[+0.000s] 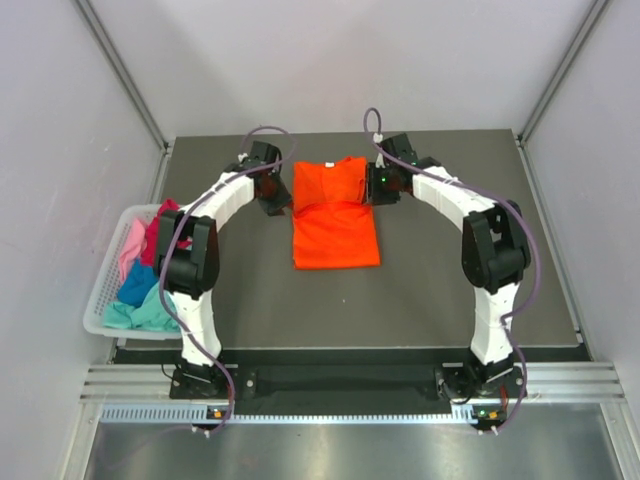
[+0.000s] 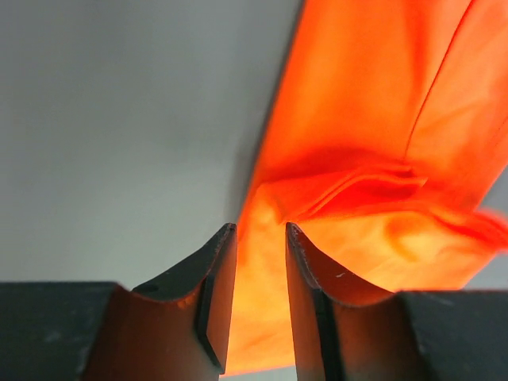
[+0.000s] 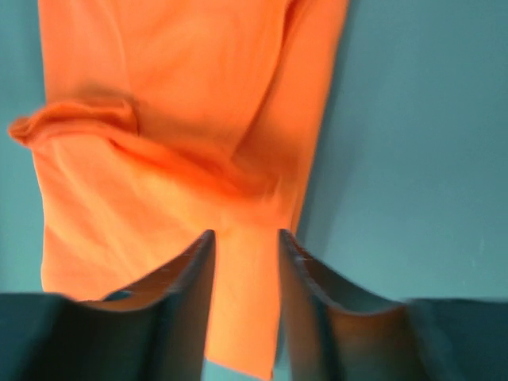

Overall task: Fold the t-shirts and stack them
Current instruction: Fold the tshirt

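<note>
A bright orange t-shirt (image 1: 335,215) lies on the dark table (image 1: 440,290), its near end folded back over the rest; it also fills the left wrist view (image 2: 373,143) and the right wrist view (image 3: 175,119). My left gripper (image 1: 278,203) is at the shirt's far left edge. In its wrist view its jaws (image 2: 262,230) stand apart, with orange cloth showing through the gap below them. My right gripper (image 1: 378,190) is at the far right edge. Its jaws (image 3: 246,236) are also parted over the shirt's edge, and nothing is pinched.
A white lattice basket (image 1: 100,300) stands at the table's left edge, beside the left arm. It holds crumpled pale pink (image 1: 130,245), magenta (image 1: 160,230) and teal (image 1: 150,312) t-shirts. Grey walls close in the left, right and back.
</note>
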You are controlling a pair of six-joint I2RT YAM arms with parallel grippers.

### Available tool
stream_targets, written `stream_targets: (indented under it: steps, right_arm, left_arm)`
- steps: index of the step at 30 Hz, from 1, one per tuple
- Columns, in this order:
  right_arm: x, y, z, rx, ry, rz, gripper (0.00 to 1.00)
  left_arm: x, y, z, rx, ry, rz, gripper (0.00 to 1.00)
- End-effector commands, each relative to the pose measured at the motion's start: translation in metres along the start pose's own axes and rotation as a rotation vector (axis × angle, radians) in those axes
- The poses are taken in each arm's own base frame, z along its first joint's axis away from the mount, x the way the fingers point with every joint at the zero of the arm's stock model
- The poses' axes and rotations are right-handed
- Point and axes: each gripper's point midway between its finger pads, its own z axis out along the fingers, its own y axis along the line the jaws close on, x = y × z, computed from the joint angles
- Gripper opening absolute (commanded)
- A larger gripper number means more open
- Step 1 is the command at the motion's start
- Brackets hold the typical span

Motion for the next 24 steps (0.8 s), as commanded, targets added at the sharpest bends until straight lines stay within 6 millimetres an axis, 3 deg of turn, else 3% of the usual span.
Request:
stream_targets:
  steps: [1, 2, 4, 5, 7, 8, 10, 16, 21, 24]
  right_arm:
    - [-0.013, 0.005, -0.055, 0.007, -0.083, -0.018, 0.4]
    - [0.01, -0.003, -0.053, 0.022, -0.043, -0.012, 0.41]
    - [0.02, 0.0, -0.066, -0.006, -0.055, -0.019, 0.42]
    - [0.042, -0.008, -0.062, 0.0, -0.013, -0.018, 0.42]
    - [0.052, -0.003, -0.067, -0.041, -0.016, -0.029, 0.43]
    - [0.067, -0.007, -0.064, -0.046, 0.012, -0.033, 0.43]
    - [0.082, 0.0, -0.062, -0.109, 0.034, -0.04, 0.43]
    - [0.1, -0.003, -0.045, -0.132, 0.067, -0.052, 0.42]
    - [0.115, -0.008, -0.03, -0.146, 0.095, -0.048, 0.41]
    - [0.129, -0.009, -0.025, -0.161, 0.114, -0.035, 0.4]
  left_arm:
    - [-0.011, 0.009, -0.054, -0.036, -0.075, 0.07, 0.36]
    - [0.008, 0.015, -0.053, -0.018, -0.016, 0.082, 0.36]
    - [0.024, 0.012, -0.064, 0.042, 0.016, 0.095, 0.36]
    - [0.032, 0.015, -0.065, 0.054, 0.028, 0.096, 0.36]
    - [0.053, 0.019, -0.068, 0.115, 0.053, 0.101, 0.36]
    - [0.073, 0.031, -0.062, 0.114, 0.095, 0.096, 0.36]
    - [0.094, 0.032, -0.058, 0.183, 0.141, 0.09, 0.36]
    - [0.122, 0.03, -0.041, 0.251, 0.229, 0.132, 0.35]
    - [0.131, 0.027, -0.037, 0.285, 0.244, 0.128, 0.36]
    - [0.136, 0.035, -0.03, 0.251, 0.254, 0.127, 0.31]
